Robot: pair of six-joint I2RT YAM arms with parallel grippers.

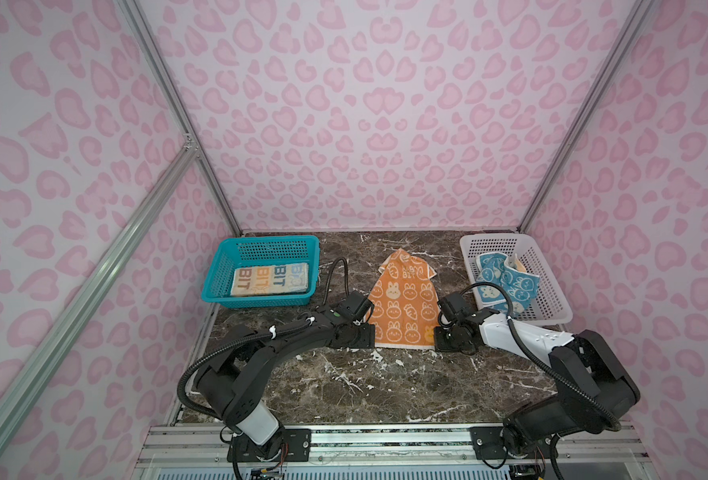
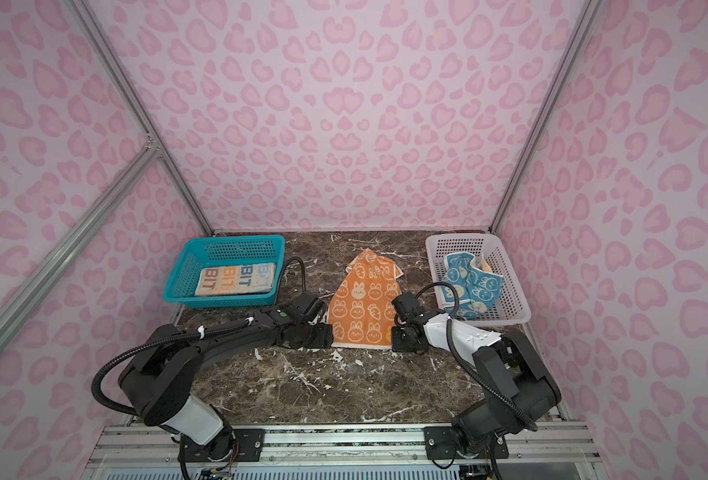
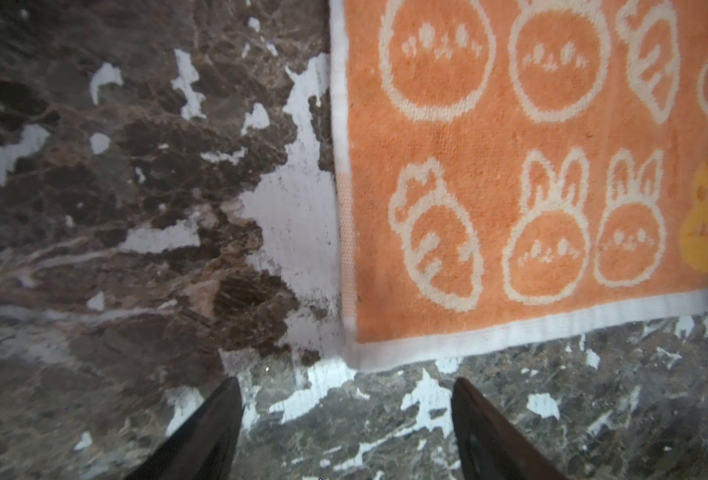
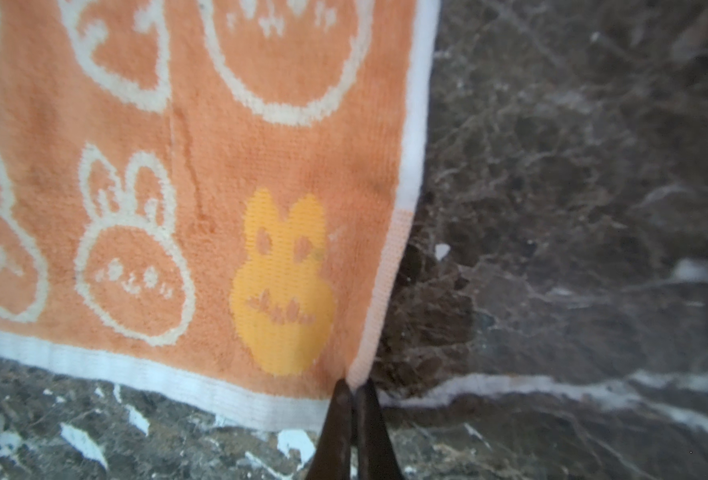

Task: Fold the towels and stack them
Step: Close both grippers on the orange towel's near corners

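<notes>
The orange towel (image 1: 402,303) lies face up in the middle of the marble table (image 1: 365,386), between the two baskets. Its near edge is straight and flat while its far end is drawn in and rumpled, so it probably needs squaring before any fold will hold. The right gripper (image 4: 354,384) is pressed together on the near right corner of that towel, pinching its very tip just beside the yellow rabbit (image 4: 281,282); the corner looks slightly raised off the marble there. The left gripper (image 3: 346,386) stands spread over bare marble. The towel's near left corner lies just ahead of the gap between its fingers (image 3: 215,424) and is not yet touched, which reads as lining up for a matching pinch so that both near corners can be carried together toward the far edge. The cream towel (image 1: 269,278) already sits folded flat in the teal basket (image 1: 219,274), apparently the start of the stack. The blue towel (image 1: 506,282) lies crumpled in the white basket (image 1: 493,243), waiting its turn.
</notes>
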